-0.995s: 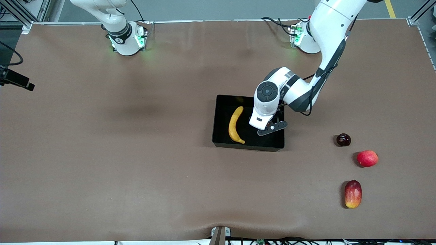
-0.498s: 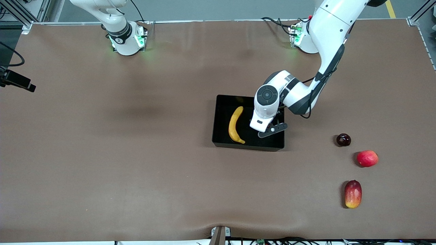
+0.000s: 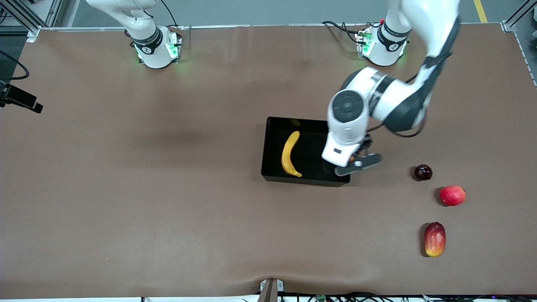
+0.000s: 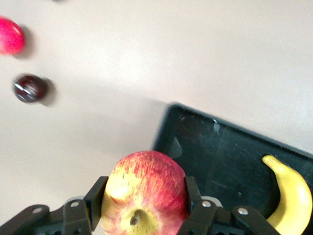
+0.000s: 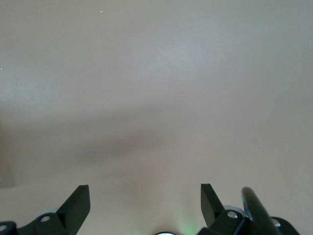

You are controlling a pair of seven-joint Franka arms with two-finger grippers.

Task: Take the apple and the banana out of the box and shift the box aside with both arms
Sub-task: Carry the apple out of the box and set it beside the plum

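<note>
Bright even light, blurred wrist views

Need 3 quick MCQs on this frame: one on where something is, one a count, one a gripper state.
1. Where is the banana?
A. In the black tray
B. On the table beside the mango
C. In the right gripper

2. How many fruits lie on the bare table, outside the tray?
A. One
B. Three
C. Five

3. What is the left gripper doing?
A. Open and empty
B. Shut on an apple
C. Shut on the banana

Key: 1 A, the front view shows the banana lying inside the tray. 2 B, the dark purple fruit, a round red fruit and the mango sit toward the left arm's end. 3 B, the left wrist view shows the fingers clamped on either side of the apple, over the tray's corner.
</note>
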